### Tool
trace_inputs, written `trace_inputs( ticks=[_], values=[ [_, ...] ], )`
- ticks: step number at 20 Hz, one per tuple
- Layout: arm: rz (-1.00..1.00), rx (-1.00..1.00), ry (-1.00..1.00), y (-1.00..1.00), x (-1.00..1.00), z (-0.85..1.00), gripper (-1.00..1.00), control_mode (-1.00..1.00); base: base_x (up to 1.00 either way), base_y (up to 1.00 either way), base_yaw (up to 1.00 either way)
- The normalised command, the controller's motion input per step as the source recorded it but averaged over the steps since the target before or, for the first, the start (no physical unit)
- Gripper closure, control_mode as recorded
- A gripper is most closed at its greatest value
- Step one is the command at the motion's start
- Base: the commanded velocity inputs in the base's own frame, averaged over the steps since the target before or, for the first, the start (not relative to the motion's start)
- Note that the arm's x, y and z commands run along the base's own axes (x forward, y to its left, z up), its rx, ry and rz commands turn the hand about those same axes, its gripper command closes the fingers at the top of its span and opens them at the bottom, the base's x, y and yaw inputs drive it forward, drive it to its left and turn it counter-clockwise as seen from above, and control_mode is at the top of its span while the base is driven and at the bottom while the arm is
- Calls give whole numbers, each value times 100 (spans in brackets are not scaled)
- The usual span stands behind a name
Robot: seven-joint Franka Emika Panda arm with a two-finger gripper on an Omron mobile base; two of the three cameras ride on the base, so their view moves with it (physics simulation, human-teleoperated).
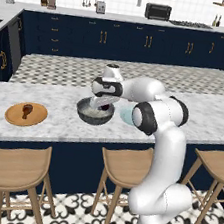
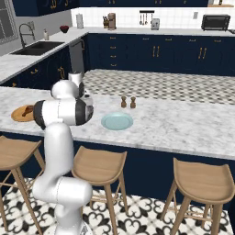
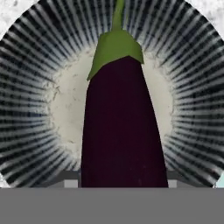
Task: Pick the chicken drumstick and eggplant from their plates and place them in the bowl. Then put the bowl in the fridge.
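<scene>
Item: eggplant (image 3: 122, 127), pinched in the gripper (image 1: 103, 105) fingers, held roughly level over the bowl (image 1: 85, 111) at mid-counter. You lower it close to the bowl's floor, then release gently; drumstick (image 1: 27, 109) waits on the left plate (image 1: 12, 116)

Two cameras behind me, left and right, look forward and down across the white marble island counter (image 1: 57, 121), both catching the round pale blue plate (image 2: 117, 121); my hand camera peers straight down, close into the dark grey bowl (image 3: 26, 87).
</scene>
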Motion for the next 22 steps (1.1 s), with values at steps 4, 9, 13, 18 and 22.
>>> trace_inputs(
  ticks=[4, 9, 13, 18, 22],
  values=[
    [0, -6, 3, 39, 61, -37, 100, -100, 0, 0, 0],
    [0, -5, 3, 0, 15, -51, 100, -100, 0, 0, 0],
    [0, -2, 8, 0, -7, -31, 100, -100, 0, 0, 0],
    [0, 0, 1, 0, -62, -1, -100, -100, 0, 0, 0],
    [0, 0, -1, -3, -61, 0, -100, -100, 0, 0, 0]
  ],
)
